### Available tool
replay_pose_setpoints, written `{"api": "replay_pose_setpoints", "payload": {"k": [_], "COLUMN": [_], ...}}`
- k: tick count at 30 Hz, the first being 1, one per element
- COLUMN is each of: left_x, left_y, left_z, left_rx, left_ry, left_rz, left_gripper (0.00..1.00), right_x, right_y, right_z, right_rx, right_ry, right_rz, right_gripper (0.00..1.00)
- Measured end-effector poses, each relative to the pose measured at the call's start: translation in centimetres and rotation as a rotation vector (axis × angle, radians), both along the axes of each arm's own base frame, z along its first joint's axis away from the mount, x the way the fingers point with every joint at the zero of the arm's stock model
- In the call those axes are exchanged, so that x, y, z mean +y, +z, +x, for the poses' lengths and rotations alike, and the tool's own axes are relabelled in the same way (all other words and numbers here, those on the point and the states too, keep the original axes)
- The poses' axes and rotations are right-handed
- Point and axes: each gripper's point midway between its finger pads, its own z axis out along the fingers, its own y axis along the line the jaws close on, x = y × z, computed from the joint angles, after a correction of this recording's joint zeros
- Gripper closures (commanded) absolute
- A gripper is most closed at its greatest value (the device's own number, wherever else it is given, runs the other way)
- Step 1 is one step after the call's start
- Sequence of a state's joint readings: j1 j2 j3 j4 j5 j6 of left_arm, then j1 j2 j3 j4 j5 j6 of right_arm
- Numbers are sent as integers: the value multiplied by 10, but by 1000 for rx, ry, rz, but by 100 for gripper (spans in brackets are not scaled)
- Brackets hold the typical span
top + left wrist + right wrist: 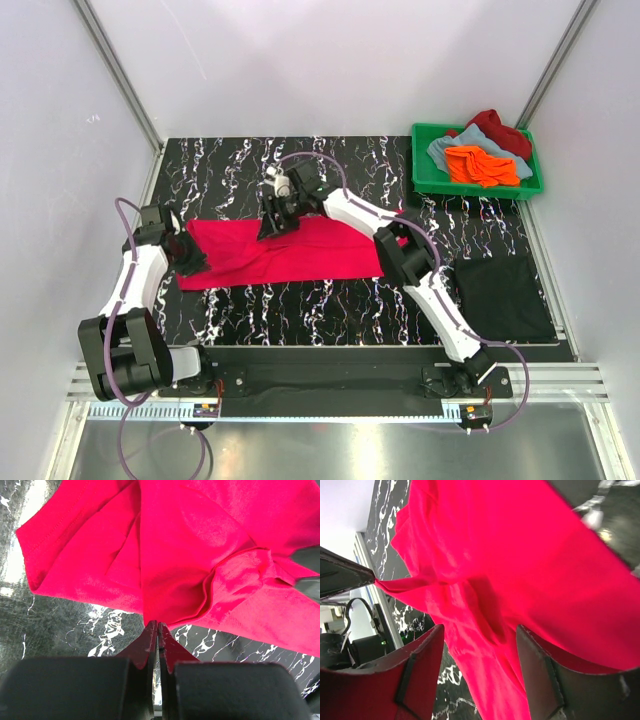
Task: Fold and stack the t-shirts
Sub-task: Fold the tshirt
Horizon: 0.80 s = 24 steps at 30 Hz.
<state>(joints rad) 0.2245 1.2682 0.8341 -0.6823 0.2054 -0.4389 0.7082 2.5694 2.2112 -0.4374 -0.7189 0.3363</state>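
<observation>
1. Nearest you, left: the left arm has its elbow folded back by the table point(350, 170) edge and its forearm low, reaching inward. The left gripper point(189, 254) is pinched tight on a fold of cloth at the left end of the pinkish-red t-shirt point(300, 255).

2. Mid-table: the pinkish-red t-shirt lies as a long band across the marbled top. It is bunched and creased at the held end and flatter toward the right. Judge it partly folded at best, with the fold not finished.

3. Near right: a black cloth point(505, 297) lies flat and squared, well apart from the red shirt. You cannot tell whether it is a folded shirt.

4. Beyond the shirt's middle: the right arm stretches diagonally over the band to its far edge, wrist tipped down. The right gripper point(272, 222) has its jaws spread over the cloth and grips nothing.

5. Far right corner: the green crate point(425, 185) holds the orange t-shirt point(478, 165), the grey-blue t-shirt point(440, 150) and the dark red t-shirt point(500, 130). All three are heaped and unfolded. No stack shows yet, so reckon most of the work is left.
</observation>
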Motion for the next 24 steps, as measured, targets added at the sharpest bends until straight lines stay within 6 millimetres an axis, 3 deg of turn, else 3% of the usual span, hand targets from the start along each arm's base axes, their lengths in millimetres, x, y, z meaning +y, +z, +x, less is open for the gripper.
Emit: {"api": "replay_pose_setpoints", "payload": {"k": [9, 18, 24], "left_x": [2, 5, 7], "left_y": [2, 2, 5], "left_z": [3, 2, 7], "left_rx": [-9, -9, -16], "left_ry": [-8, 0, 2], "left_rz": [7, 9, 11], "left_gripper": [96, 96, 96], "right_x": [35, 37, 20], "right_y": [-3, -9, -30], "right_z": [-20, -16, -10], "right_rx": [-30, -16, -22], "right_ry": [49, 24, -60], "right_rz": [12, -9, -119], "right_gripper": [48, 90, 96]}}
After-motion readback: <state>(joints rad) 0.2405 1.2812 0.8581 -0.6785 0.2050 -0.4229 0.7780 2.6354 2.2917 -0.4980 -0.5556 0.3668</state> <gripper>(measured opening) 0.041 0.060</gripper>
